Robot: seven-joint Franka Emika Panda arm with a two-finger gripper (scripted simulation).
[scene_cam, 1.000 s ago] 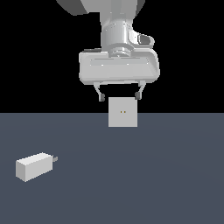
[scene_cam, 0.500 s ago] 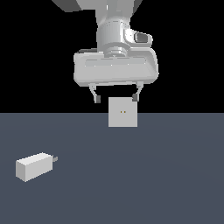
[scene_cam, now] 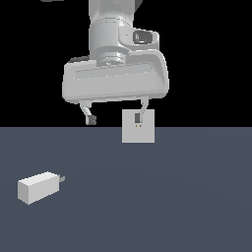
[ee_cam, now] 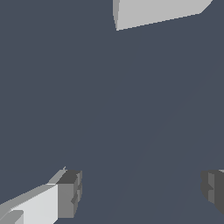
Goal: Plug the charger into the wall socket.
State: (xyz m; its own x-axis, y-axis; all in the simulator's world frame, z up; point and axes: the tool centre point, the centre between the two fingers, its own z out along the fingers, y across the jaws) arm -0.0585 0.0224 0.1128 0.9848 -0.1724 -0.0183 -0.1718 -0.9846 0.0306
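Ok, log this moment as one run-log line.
gripper: open, empty, raised | charger: on floor, ungrasped | wall socket: upright, unplugged

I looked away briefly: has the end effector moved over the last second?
Yes. The end effector drifted toward the exterior view's left; the wall socket now sits behind one finger.

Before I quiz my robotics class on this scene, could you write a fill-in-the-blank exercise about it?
1. The gripper hangs with its jaws ____.
2. The charger lies on the floor at the exterior view's ____.
3. The charger's prongs number ____.
4. The wall socket shows two small ____ at its centre.

Missing words: open; left; two; holes
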